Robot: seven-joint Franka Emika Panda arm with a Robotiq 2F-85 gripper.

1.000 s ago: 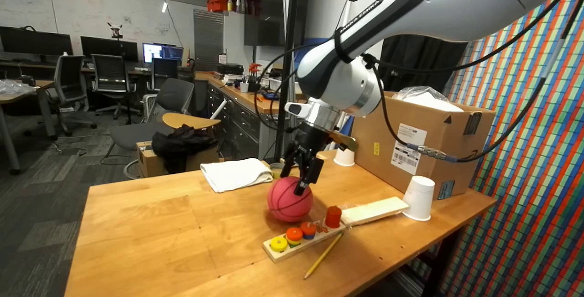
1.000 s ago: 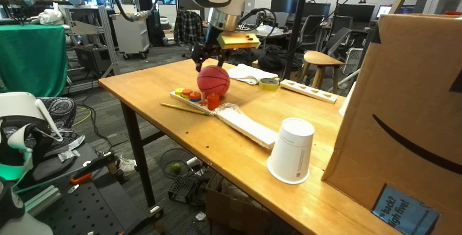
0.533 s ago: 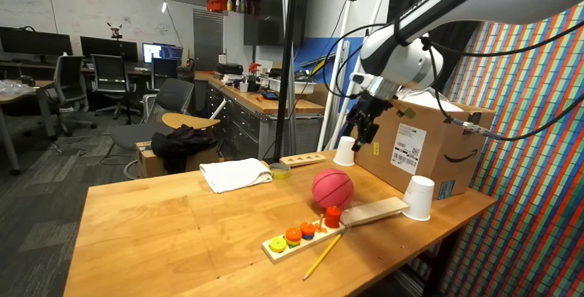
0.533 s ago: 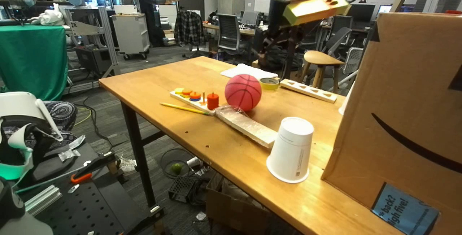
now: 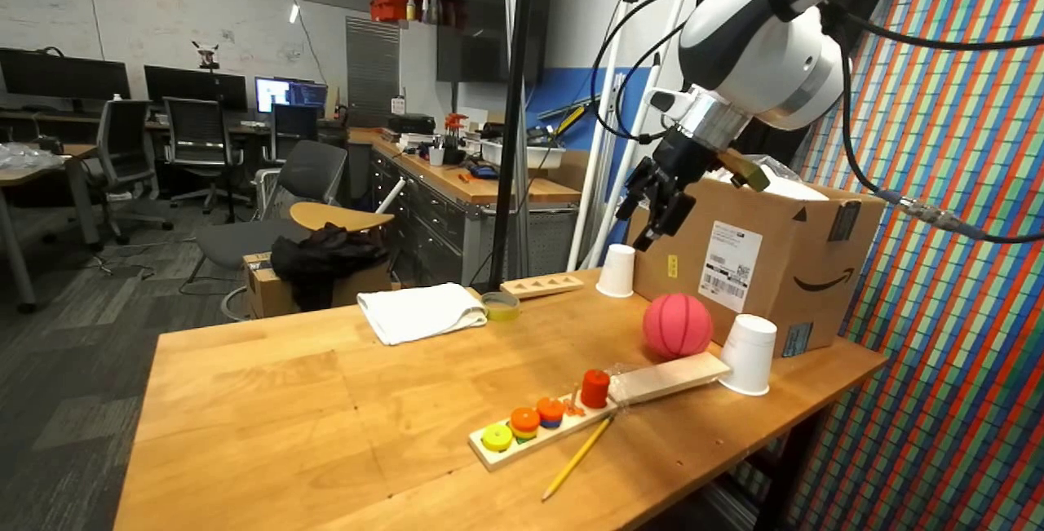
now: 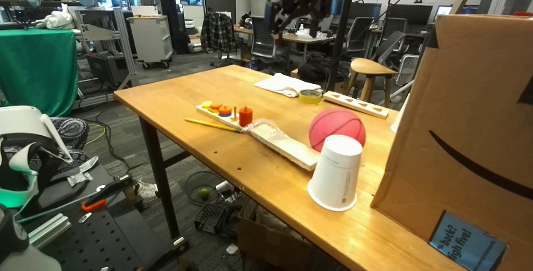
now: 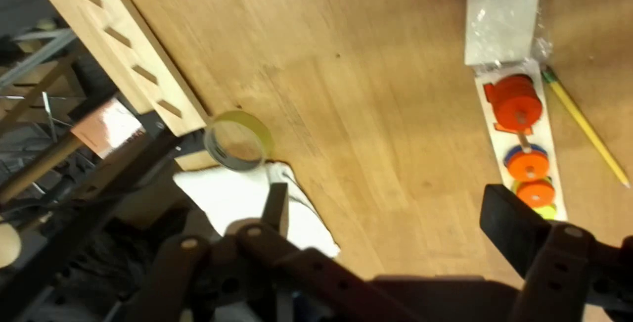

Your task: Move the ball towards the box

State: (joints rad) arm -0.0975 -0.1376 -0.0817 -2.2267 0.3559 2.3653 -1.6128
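The ball point(image 5: 678, 325) is a pinkish-red mini basketball with thin dark seams. It rests on the table near the box and beside the front white cup. In an exterior view, the cup hides the ball's lower part point(image 6: 336, 124). The box point(image 5: 683, 241) is large brown cardboard with a white label and smile arrow. It also shows at the right of an exterior view point(image 6: 466, 108). My gripper point(image 5: 640, 223) is in the air above the table, apart from the ball. In the wrist view the fingers point(image 7: 388, 208) are wide apart with nothing between them; the ball is out of view there.
A white cup point(image 5: 749, 356) stands upside down beside the ball. Another cup point(image 5: 617, 272) stands by the box's far corner. A wrapped wooden board point(image 5: 673, 376), a stacking toy point(image 5: 538, 425) and a pencil point(image 5: 577, 457) lie in front. A cloth point(image 5: 420, 312) and tape roll point(image 5: 500, 306) lie behind.
The ball was at my fingers one second ago. It has rolled across the table toward the box and front cup. My gripper has risen away from it and moved toward the box's side.
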